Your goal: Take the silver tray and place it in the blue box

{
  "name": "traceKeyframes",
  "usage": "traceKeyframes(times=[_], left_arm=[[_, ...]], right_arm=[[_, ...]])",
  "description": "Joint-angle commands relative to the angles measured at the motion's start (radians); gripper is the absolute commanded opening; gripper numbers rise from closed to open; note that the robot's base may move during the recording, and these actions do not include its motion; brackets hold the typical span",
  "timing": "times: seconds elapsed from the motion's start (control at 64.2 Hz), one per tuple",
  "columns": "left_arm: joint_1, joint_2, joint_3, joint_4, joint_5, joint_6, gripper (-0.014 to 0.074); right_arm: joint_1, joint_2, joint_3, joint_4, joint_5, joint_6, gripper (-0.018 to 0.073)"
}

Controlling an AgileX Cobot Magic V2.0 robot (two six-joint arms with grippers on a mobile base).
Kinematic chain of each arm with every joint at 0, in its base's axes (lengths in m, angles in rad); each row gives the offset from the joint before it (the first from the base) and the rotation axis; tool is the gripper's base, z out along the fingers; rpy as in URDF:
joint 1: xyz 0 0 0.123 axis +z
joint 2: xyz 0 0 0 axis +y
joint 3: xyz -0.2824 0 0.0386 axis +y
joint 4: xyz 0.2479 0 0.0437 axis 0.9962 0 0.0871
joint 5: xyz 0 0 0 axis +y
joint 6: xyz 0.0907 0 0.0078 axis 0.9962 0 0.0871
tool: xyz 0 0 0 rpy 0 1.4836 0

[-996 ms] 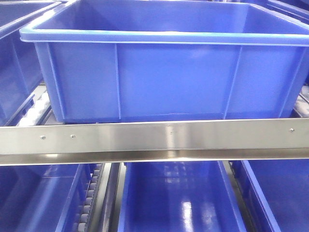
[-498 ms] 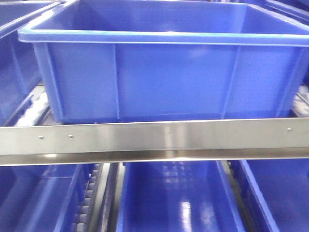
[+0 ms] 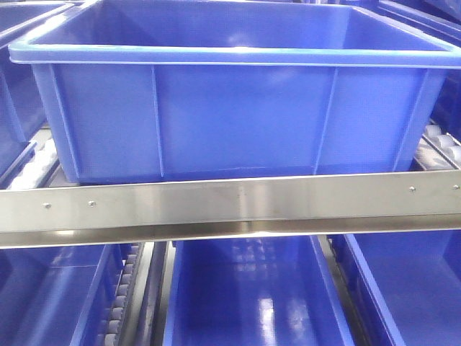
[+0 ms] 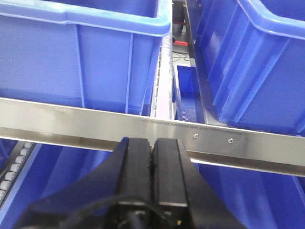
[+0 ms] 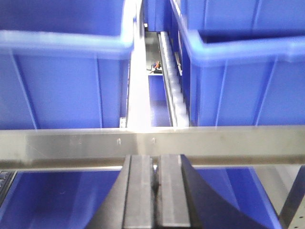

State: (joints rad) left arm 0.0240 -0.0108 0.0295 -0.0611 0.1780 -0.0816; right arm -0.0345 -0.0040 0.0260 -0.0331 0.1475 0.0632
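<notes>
A large, deep blue box [image 3: 238, 115] with a thick lipped rim stands on the rack shelf straight ahead, and what shows of its inside holds nothing. The silver tray is out of view in every frame. My left gripper [image 4: 152, 143] is shut, black fingers pressed together, just before the steel rail [image 4: 95, 121]. It points at the gap between two blue crates. The right gripper [image 5: 156, 160] is also shut with nothing in it, below the same kind of rail [image 5: 152, 143], facing another gap between crates.
A steel rail [image 3: 230, 205] runs across the shelf front below the box. More blue crates [image 3: 248, 295] sit on the lower level and to both sides. Roller tracks [image 3: 122, 288] run between them. Crates [image 4: 71, 57] [image 4: 252, 62] flank the left wrist.
The box and rail have shifted left in the front view, as the view has moved. No gripper shows in the earlier frames.
</notes>
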Motion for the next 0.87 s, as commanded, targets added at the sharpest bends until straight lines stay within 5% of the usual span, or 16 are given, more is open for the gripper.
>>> traceKeyframes(times=[0.0,0.856], left_arm=[[0.000,-0.020,-0.003,-0.008,-0.082,0.000,-0.0097],[0.000,-0.020,-0.003,-0.008,-0.082,0.000,-0.0097]], right_arm=[[-0.009,-0.019,0.007,0.001,-0.065,-0.012,0.0057],[-0.009,-0.026,0.007,0.001,-0.063,-0.012,0.0057]])
